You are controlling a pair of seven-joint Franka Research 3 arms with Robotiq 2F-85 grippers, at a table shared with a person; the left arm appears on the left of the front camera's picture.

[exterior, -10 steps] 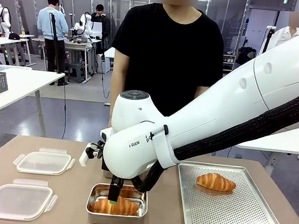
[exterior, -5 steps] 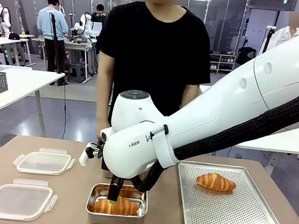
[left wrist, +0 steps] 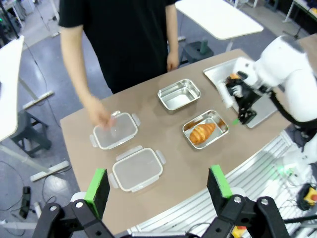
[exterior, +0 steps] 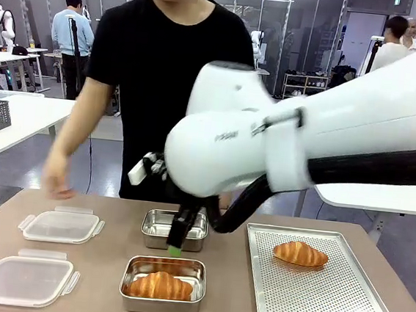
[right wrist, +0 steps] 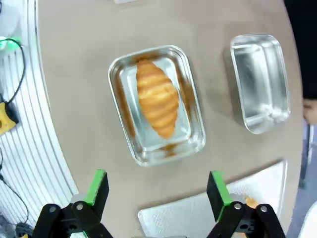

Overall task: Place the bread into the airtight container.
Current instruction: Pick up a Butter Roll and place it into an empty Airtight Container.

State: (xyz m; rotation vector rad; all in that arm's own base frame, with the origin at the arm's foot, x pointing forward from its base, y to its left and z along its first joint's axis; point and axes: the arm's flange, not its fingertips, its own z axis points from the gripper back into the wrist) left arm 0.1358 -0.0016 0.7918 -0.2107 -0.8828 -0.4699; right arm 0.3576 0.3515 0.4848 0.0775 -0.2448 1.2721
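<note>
A golden croissant, the bread (exterior: 160, 286), lies in the near steel container (exterior: 160, 308) at the table's front middle. My right gripper (exterior: 176, 246) hangs open just above and behind it, holding nothing. Looking down from that wrist, the bread (right wrist: 157, 104) rests lengthwise in the container (right wrist: 115, 94), beyond my open right gripper (right wrist: 156, 187). My left gripper (left wrist: 157, 183) is open and high above the table, far from the container (left wrist: 216, 117) and its bread (left wrist: 200, 133).
An empty steel container (exterior: 174, 229) stands behind the filled one. Two clear lids (exterior: 61, 226) (exterior: 23, 280) lie at the left, and the person's hand (exterior: 56, 182) reaches toward the far lid. A perforated tray (exterior: 327, 300) on the right carries another croissant (exterior: 299, 253).
My right gripper has lifted up out of the near container, leaving the croissant inside. The person has stepped to the left and stretched a hand toward the far lid.
</note>
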